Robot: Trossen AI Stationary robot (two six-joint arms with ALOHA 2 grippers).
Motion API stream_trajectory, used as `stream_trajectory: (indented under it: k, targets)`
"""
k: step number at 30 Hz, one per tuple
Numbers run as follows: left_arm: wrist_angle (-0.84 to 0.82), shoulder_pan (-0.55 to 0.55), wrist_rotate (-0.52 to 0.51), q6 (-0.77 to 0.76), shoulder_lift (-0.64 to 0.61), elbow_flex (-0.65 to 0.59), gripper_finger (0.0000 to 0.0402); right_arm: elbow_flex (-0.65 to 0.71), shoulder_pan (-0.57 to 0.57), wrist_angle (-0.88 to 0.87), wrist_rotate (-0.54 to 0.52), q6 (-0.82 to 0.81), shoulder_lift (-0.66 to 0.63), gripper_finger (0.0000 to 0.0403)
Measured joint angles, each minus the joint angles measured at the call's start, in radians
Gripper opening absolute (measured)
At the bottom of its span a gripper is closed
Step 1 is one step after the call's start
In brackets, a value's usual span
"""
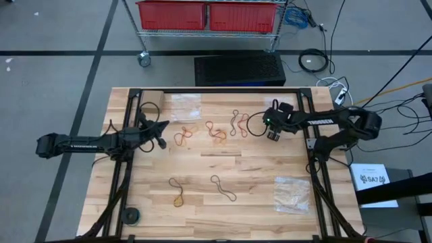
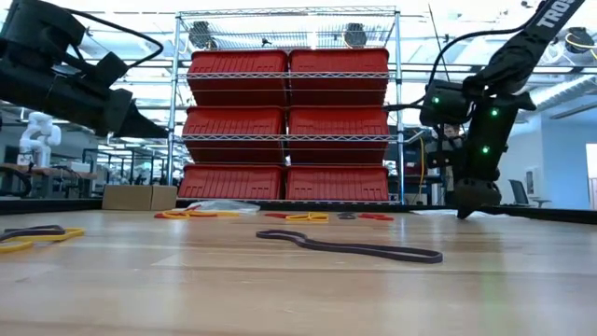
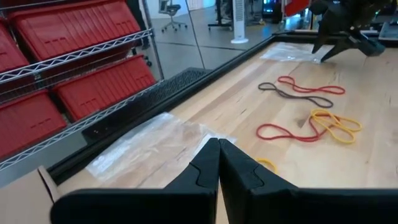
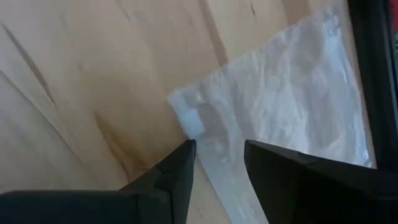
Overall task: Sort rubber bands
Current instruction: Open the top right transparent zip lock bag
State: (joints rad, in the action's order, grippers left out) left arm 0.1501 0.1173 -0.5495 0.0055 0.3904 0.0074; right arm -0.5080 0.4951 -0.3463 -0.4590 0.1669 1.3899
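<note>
Several rubber bands lie loose on the wooden table: yellow and orange ones [image 1: 183, 137], red ones [image 1: 216, 131], a dark and a red one [image 1: 237, 123], plus a tan one [image 1: 179, 192] and a dark one [image 1: 223, 189] nearer the front. My left gripper [image 3: 219, 155] is shut and empty, held level above the table's left part [image 1: 162, 129]. My right gripper [image 4: 217, 149] points steeply down at the far right [image 1: 273, 133]. It is open, its fingertips low over the edge of a clear plastic bag [image 4: 280, 99], near the bag's corner. My right gripper comes at the clear bag's edge [image 4: 214, 155] slanting from above, one fingertip [image 4: 183, 155] at either side of it. The bag lies flat on the table. I cannot tell whether the fingertips touch the bag.
A second clear bag [image 1: 185, 106] lies at the far left beside a small cardboard box [image 1: 152, 100]. A third bag [image 1: 291, 192] lies at the near right. A black ring [image 1: 130, 216] sits at the near left corner. Black frame rails [image 1: 310, 162] border the table.
</note>
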Motion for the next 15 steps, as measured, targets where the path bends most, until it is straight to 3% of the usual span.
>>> stream_trajectory:
  k: [7, 15]
  targets:
    - [0.0, 0.0, 0.0, 0.001, 0.0, 0.0, 0.0015, -0.001, 0.001, 0.009, -0.04, 0.027, 0.025, 0.0137]
    - [0.013, 0.0, 0.0, 0.001, 0.0, 0.0, 0.0015, -0.002, 0.053, 0.043, -0.013, 0.036, 0.068, 0.0127]
